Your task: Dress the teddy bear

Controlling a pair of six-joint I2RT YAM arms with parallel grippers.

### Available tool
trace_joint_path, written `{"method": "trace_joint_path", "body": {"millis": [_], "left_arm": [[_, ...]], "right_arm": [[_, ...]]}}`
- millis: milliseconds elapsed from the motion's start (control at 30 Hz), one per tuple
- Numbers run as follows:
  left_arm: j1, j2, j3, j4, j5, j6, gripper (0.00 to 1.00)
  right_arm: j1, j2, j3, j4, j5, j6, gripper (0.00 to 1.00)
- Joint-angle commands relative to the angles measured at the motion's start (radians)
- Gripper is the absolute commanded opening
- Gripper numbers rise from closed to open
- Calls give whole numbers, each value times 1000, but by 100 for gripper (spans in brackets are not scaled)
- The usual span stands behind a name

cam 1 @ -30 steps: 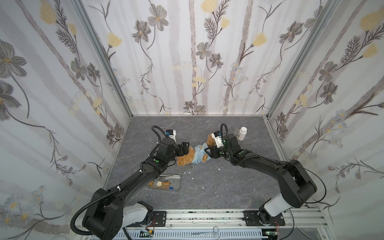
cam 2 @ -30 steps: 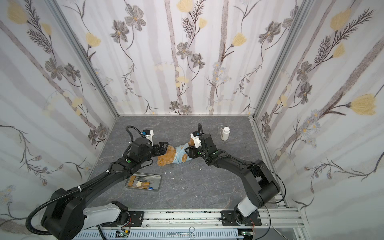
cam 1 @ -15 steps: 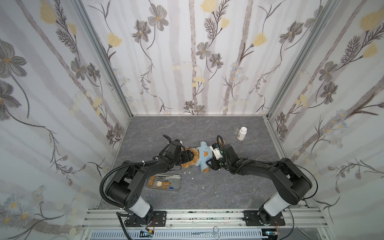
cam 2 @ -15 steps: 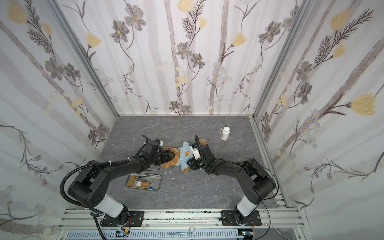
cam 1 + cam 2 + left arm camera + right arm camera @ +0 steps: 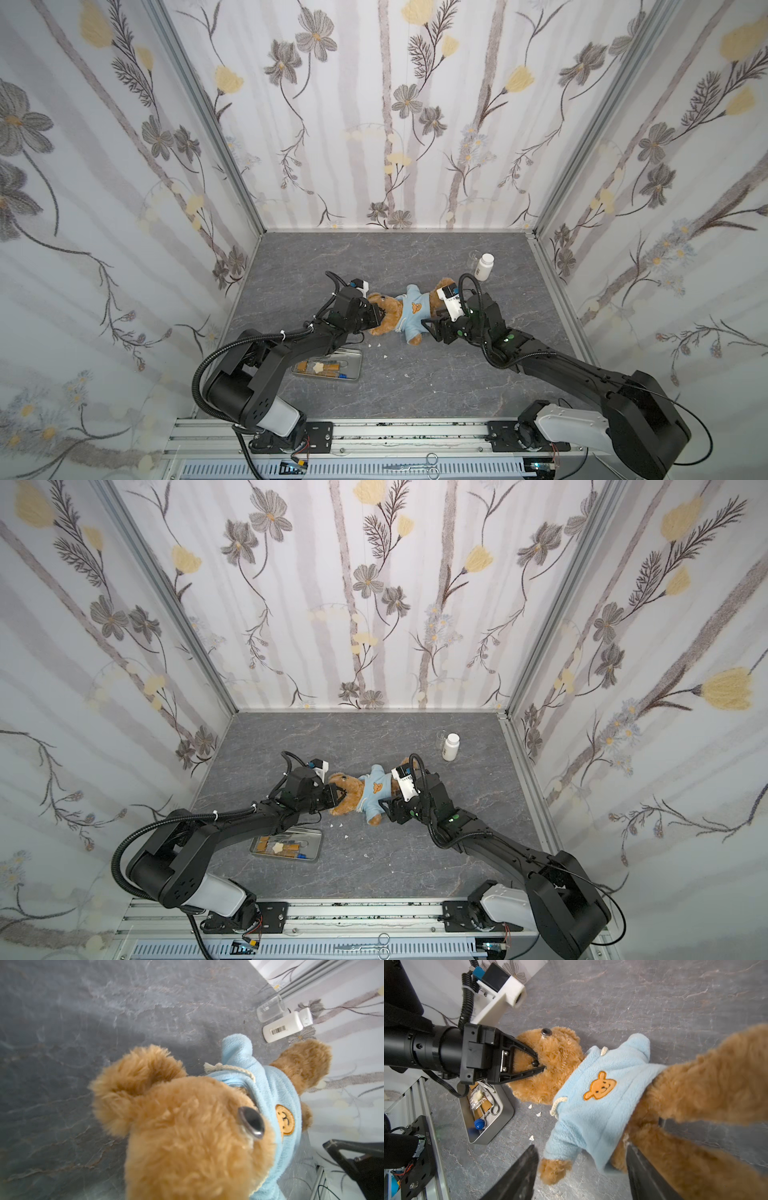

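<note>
1. Pinning the teddy bear (image 5: 386,311) by the head, the left gripper (image 5: 539,1065) is clenched on a tuft of fur beside one ear. The bear lies on its back on the grey table (image 5: 374,257), head toward that arm, near the metal tray (image 5: 353,352).
2. Its light blue shirt (image 5: 591,1109) covers the chest, and one paw pokes out of the near sleeve. The far sleeve's end looks empty, though the view is too poor to be sure.
3. The right gripper (image 5: 432,330) stands released, jaws wide on either side of the hem and a leg.
4. To do this step well, close on hem fabric only, not plush. Then draw it toward the legs against the left grip, slowly, so the tuft does not slip.
</note>
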Motion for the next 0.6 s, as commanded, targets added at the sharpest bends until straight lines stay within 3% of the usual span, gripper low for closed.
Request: {"method": "trace_joint_path", "body": {"millis": [0, 167, 367, 567], "left_arm": [[-1, -70, -1, 119, -39, 188, 0], [-1, -142, 6, 119, -118, 245, 0], [-17, -154, -6, 94, -148, 129, 0], [-54, -147, -6, 93, -160, 92, 0]], "right_arm": [[-42, -26, 45, -56, -18, -16, 69], [-17, -12, 99, -125, -165, 3, 60], [125, 16, -47, 105, -42, 218, 44], [177, 132, -74, 242, 32, 316, 45]]}}
